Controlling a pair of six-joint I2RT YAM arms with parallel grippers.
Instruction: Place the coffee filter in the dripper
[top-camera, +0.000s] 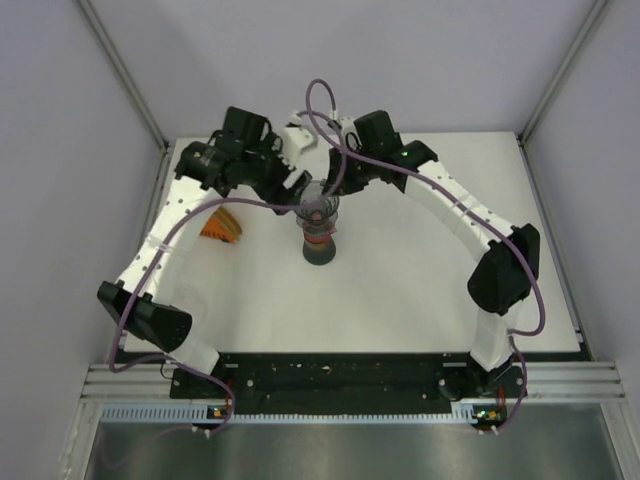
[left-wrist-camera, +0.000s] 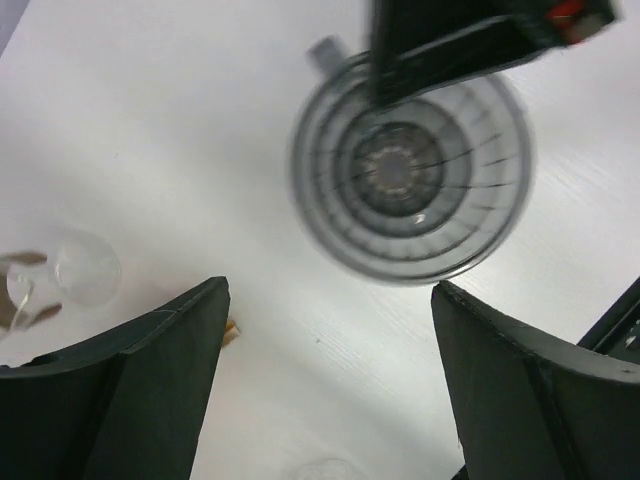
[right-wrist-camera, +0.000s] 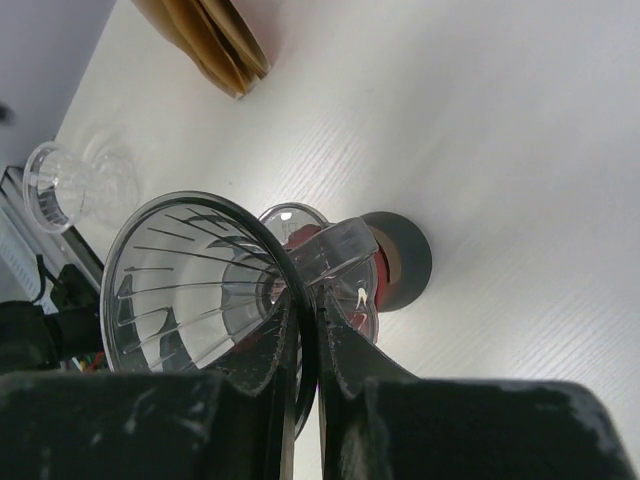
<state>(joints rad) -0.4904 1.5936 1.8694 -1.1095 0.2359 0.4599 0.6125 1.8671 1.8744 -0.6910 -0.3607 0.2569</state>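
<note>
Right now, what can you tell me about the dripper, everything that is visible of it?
The dripper is a clear cone, plastic by its look, with thin ribs running down inside to a round hole at the bottom. It is upright, mouth up, with no filter in it, above a red and dark stand in the middle of the table. The right gripper pinches its rim.

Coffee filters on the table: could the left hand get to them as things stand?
Probably yes. The left hand is open and empty above the dripper; the coffee filters lie uncovered on the table nearby, clear of the right hand.
</note>
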